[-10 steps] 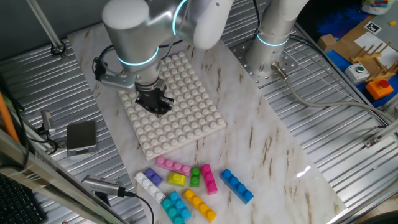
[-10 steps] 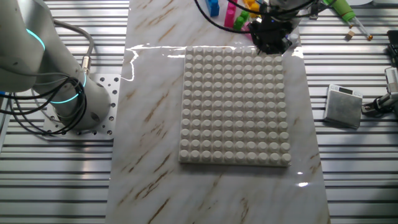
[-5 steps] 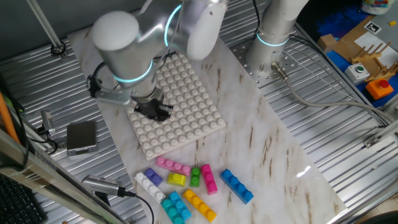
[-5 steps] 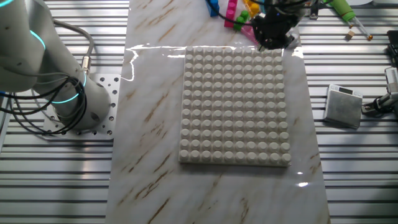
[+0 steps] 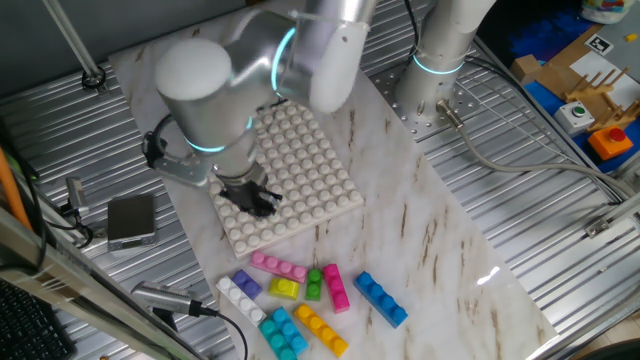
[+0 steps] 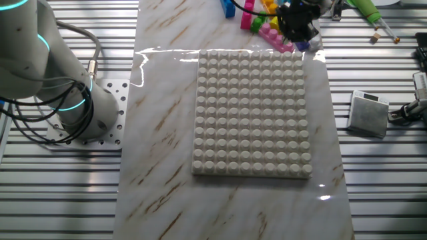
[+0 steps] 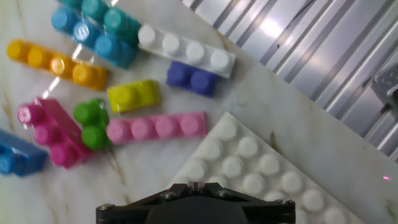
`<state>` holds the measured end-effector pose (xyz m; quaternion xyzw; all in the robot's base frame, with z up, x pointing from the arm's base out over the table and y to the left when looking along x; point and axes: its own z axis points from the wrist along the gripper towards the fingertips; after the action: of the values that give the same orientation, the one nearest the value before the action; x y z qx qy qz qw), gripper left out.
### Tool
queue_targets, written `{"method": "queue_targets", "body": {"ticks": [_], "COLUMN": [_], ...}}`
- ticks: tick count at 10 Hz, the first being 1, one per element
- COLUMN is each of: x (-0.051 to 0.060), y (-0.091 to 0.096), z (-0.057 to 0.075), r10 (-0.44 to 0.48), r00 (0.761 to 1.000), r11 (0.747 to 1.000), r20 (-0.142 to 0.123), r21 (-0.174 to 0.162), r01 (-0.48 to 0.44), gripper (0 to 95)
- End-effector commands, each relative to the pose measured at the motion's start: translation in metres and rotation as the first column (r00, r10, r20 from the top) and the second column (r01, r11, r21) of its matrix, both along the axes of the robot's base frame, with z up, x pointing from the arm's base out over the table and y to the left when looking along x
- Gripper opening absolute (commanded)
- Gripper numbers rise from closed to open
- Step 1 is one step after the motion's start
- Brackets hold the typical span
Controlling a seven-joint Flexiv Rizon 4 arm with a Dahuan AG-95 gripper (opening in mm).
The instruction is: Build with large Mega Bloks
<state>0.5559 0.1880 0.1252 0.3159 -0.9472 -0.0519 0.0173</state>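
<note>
The white studded baseplate (image 5: 300,150) lies on the marble table; it also shows in the other fixed view (image 6: 253,113). My gripper (image 5: 255,198) hangs over the plate's corner nearest the loose bricks, shut and empty. In the hand view my gripper (image 7: 194,186) has its fingers together above the plate corner (image 7: 249,162). Just beyond lie the pink brick (image 7: 157,127), short yellow brick (image 7: 133,96), green brick (image 7: 92,122), magenta brick (image 7: 50,132), blue brick (image 7: 15,155), orange brick (image 7: 56,63), cyan brick (image 7: 99,28) and the purple brick and the white brick (image 7: 186,45). The same pile (image 5: 300,295) sits below the plate.
A small grey box (image 5: 131,219) and cables lie on the ribbed metal left of the plate. The arm's base (image 5: 440,60) stands at the back. Boxes and an orange part (image 5: 610,140) sit at the far right.
My gripper has moved across the baseplate toward the corner nearest the loose bricks. It stays shut and empty. The bricks have not moved.
</note>
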Motion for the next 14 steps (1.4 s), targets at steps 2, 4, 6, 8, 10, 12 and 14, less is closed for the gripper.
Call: {"method": "queue_targets", "body": {"ticks": [2,4,6,8,10,12,14], "x": [0.004,0.001,-0.001,-0.001,-0.001,-0.001,-0.001], "y": [0.039,0.044,0.042,0.039,0.039,0.039,0.039], "z": [-0.006,-0.009,-0.009,-0.008,-0.008,-0.008,-0.008], "r10": [-0.037,-0.039,-0.014,0.017,0.044,0.055,0.027], "r00": [0.999,0.999,1.000,1.000,0.999,0.998,1.000], "r11": [0.999,0.999,1.000,1.000,0.999,0.999,1.000], "r20": [-0.011,-0.011,-0.016,-0.015,-0.011,-0.009,-0.008], "r21": [-0.008,-0.008,-0.019,-0.016,-0.006,0.000,-0.007], "r01": [0.037,0.039,0.013,-0.017,-0.044,-0.055,-0.027], "gripper": [0.0,0.0,0.0,0.0,0.0,0.0,0.0]}}
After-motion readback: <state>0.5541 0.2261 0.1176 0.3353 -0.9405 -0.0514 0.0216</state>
